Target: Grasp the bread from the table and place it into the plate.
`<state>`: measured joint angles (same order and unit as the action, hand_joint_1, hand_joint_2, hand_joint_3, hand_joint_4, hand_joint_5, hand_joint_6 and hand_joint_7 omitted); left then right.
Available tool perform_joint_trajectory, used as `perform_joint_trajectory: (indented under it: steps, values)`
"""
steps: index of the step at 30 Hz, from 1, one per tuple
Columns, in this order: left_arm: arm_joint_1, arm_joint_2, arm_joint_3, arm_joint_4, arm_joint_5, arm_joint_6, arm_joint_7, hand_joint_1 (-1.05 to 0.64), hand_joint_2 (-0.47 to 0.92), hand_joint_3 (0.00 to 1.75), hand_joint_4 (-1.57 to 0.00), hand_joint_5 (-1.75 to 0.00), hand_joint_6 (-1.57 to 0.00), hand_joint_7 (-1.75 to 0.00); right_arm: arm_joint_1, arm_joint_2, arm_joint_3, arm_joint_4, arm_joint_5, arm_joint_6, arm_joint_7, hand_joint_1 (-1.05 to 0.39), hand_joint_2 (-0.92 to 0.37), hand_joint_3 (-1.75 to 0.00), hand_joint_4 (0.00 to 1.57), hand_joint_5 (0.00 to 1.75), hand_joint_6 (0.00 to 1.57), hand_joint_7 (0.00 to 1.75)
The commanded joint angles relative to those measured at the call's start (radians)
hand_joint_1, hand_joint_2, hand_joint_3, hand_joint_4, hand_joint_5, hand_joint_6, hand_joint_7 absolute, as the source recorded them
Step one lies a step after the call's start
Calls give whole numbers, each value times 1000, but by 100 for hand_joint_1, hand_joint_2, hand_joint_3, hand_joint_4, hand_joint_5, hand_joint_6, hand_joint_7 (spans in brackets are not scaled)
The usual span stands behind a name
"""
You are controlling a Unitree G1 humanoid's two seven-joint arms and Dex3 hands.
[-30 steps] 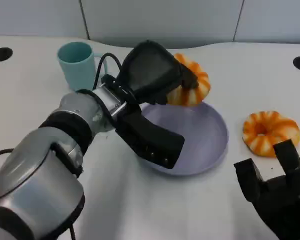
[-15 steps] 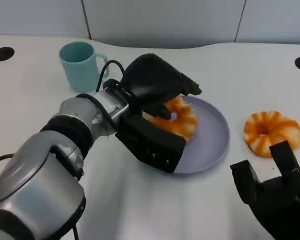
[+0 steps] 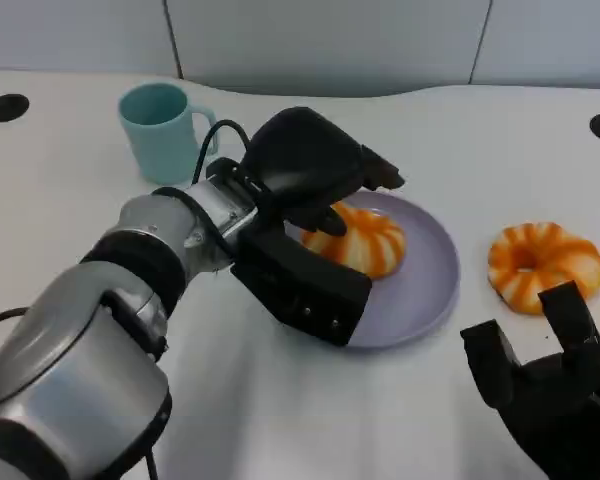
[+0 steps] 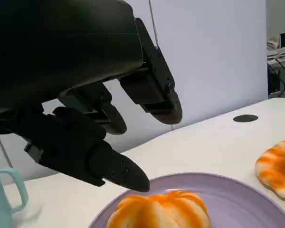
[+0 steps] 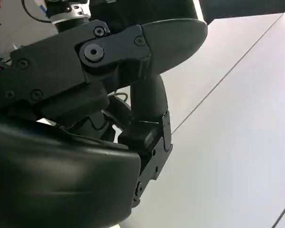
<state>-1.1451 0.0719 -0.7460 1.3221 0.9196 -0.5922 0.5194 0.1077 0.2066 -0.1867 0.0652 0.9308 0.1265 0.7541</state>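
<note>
- We see a round orange-and-white bread point(image 3: 358, 238) lying inside the purple plate point(image 3: 425, 290), on the side of the plate near our left hand.
- From the left wrist view, the bread point(image 4: 157, 212) sits flat on the plate point(image 4: 237, 199), and there is a gap of air between it and our fingers point(image 4: 109, 166).
- Our left hand point(image 3: 305, 165) hangs just above the bread with its fingers spread apart. It holds nothing.
- Our left arm point(image 3: 130, 270) is silver and reaches across the table point(image 3: 280, 420) from the lower left up to the plate.
- A second bread point(image 3: 542, 264) of the same kind lies on the white table, just beside the plate on its right side. It does not touch the plate.
- We also see an edge of that second bread point(image 4: 276, 166) in the left wrist view, past the rim of the plate.
- Our right hand point(image 3: 555, 385) is low at the near right of the table, close to the second bread but not touching it. Its fingers point up and stand apart, with nothing in them.
- In the right wrist view, our right hand point(image 5: 109, 123) looks big and dark, and nothing sits between its fingers.
- A light blue mug point(image 3: 162, 128) stands upright on the table at the far left, well apart from the plate.
</note>
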Motion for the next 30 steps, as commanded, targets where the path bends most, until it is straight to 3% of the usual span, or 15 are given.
perform_joint_trajectory:
  steps: [1,3,5,29,30]
  values:
    - [-8,134,-10,-71,26,33,-58,-73,88,18,-43,0,-42,0,19,38,7,2,0,-13,11,-61,-92,-18,90,175,66,175]
    - [-9,194,-12,-117,41,45,-81,-87,91,29,-27,0,-27,-1,21,38,12,5,-1,-14,14,-61,-92,-19,90,175,66,175]
    - [0,202,-10,-141,39,52,-94,-90,92,31,-24,0,-24,-1,22,37,13,5,0,-15,14,-60,-92,-19,90,175,66,175]
    - [15,215,-6,-183,32,67,-119,-91,92,32,-23,0,-23,0,23,32,21,6,5,-21,11,-60,-92,-19,90,175,66,175]
    - [198,384,103,-347,-59,-42,-61,-91,92,32,-23,0,-23,0,31,34,26,9,-1,-20,9,-60,-92,-19,90,175,66,175]
